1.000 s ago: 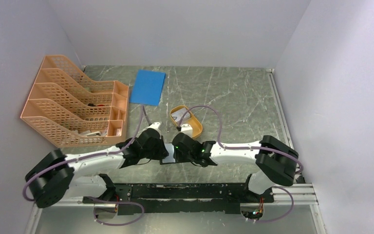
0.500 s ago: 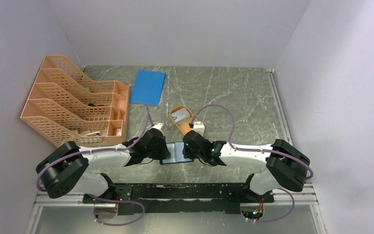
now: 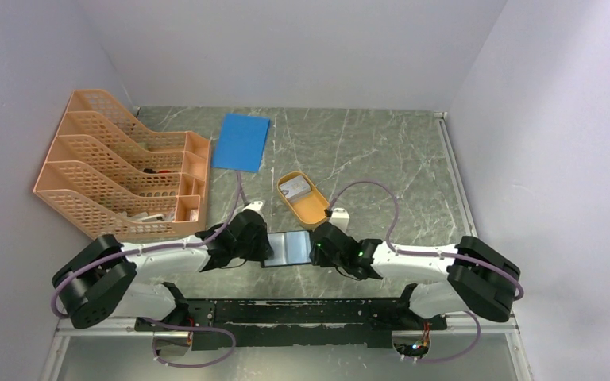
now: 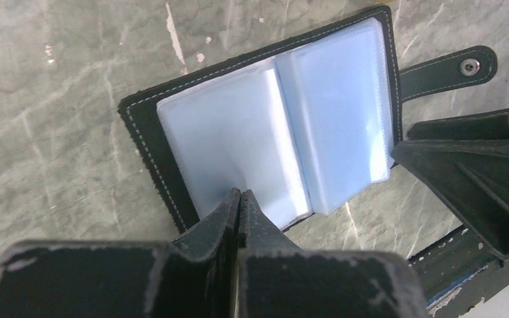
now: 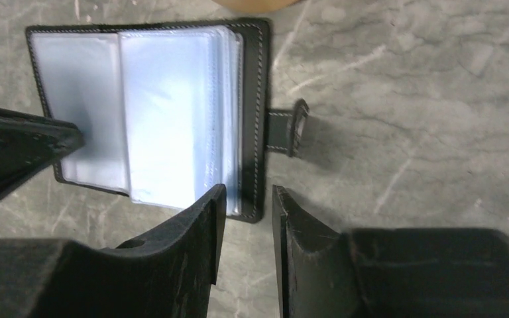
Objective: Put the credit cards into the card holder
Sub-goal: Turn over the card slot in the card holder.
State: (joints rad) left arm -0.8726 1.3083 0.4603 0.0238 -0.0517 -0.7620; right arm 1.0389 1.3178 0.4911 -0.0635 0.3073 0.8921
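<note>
- The left gripper [image 4: 240, 199] enters from the bottom edge of the left wrist view with its jaws pressed fully together. The joined tip is set on the lower part of the left-hand plastic page of the card holder [image 4: 335, 112].
- The right gripper [image 5: 248, 192] comes in from the bottom of its own wrist view with a narrow gap between the jaws. The holder's lower right corner shows in that gap. The angle is poor, but the jaws seem to straddle the cover edge rather than pinch it.
- The card holder lies open and flat on the table [image 3: 381, 159], in the lower middle of the overhead frame, between the two grippers. Its clear bluish pockets face up, and its snap strap [image 4: 447, 69] sticks out past the right cover.
- Just beyond the holder, near frame centre, sits the orange dish [image 3: 315, 208], with the pale credit cards [image 3: 293, 188] lying in its far end.
- Further back, in the upper left of the overhead frame, a blue sheet [image 3: 241, 141] lies flat beside an orange file rack [image 3: 119, 171].
</note>
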